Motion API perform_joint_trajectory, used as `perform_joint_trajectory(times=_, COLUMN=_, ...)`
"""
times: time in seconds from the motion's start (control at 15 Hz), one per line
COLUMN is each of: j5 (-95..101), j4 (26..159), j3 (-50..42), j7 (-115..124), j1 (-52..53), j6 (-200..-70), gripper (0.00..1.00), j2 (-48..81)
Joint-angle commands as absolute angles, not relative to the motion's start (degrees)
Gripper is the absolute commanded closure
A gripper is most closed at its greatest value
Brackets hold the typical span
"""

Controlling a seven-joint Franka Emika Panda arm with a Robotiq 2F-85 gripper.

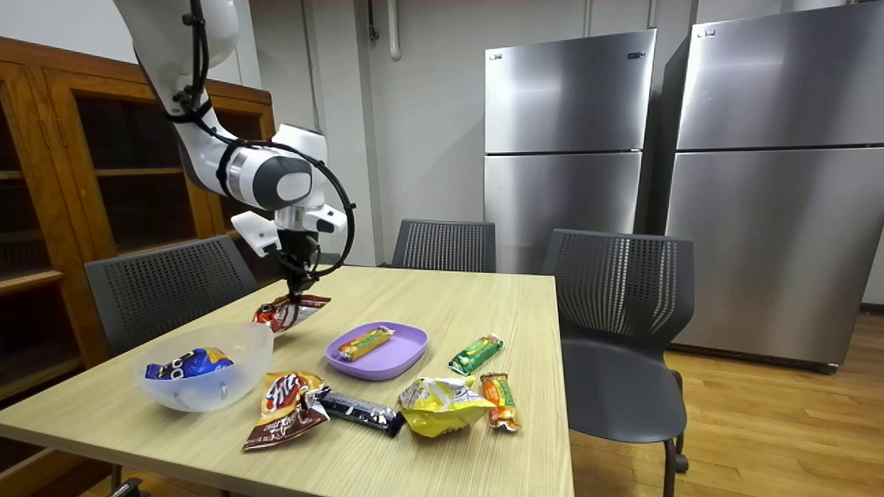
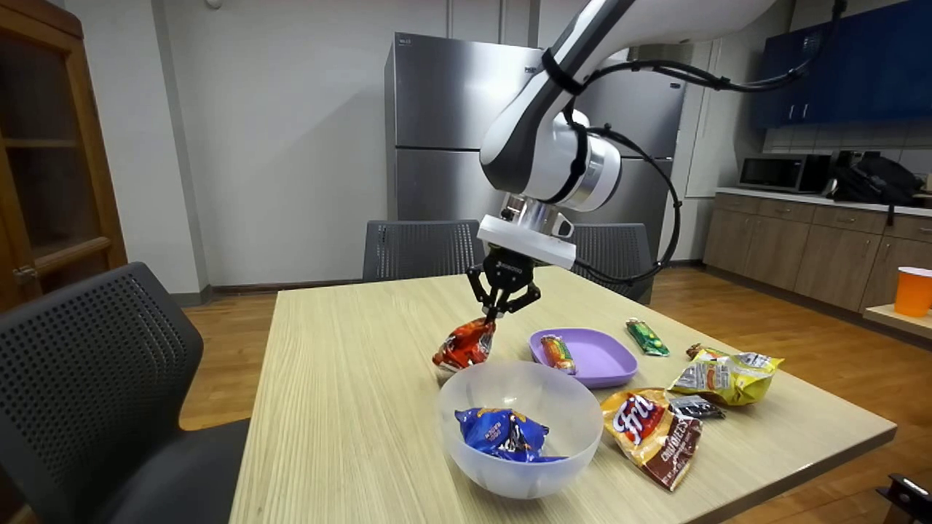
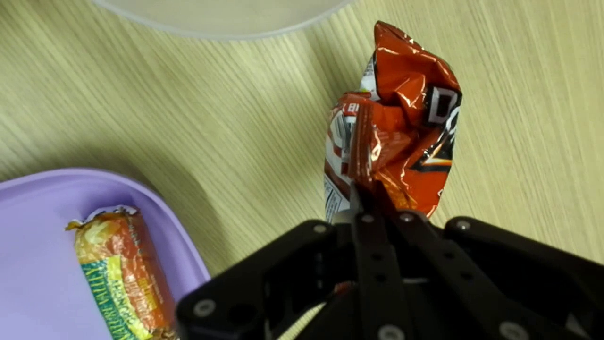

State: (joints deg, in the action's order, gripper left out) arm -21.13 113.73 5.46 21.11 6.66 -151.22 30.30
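- The red bag (image 3: 401,108) is pinched at its crimped end by the jaws, which are pressed together on the thin foil; this is seen most closely in the wrist view, where white lettering on a black panel is also shown.
- The red bag is held near both the frosted bowl (image 2: 520,477) and the purple plate (image 2: 601,367), with worktop (image 2: 349,378) seen between; whether its lower end is borne by the worktop cannot be told.
- In the bowl a blue bag (image 2: 502,433) is contained, as is seen in both exterior views; in the wrist view only part of the bowl is taken in.
- On the plate an orange-wrapped bar (image 3: 125,274) is carried near the rim; its word VALLEY can be read in the wrist view.
- In an exterior view a second orange bar (image 1: 501,402) is fully shown; in an exterior view it is mostly hidden behind the yellow bag (image 2: 728,382).
- A dark bar (image 1: 359,411) is seen between the yellow bag and a brown-and-orange bag (image 1: 286,407).
- A microwave (image 2: 773,172) and an orange cup (image 2: 914,295) are caught only in an exterior view.
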Motion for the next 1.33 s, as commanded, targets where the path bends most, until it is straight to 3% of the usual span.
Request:
perform_joint_trajectory(times=0.0, j5=-23.73, j4=119.76, j3=7.01, j7=19.2, j1=5.17, j6=-152.13, gripper=1.0, j2=22.4)
perform_joint_trajectory(times=1.27, j5=-24.81, j4=135.6, j3=7.84, j7=15.53, j1=6.89, j6=-142.56, gripper=1.0, j2=0.9)
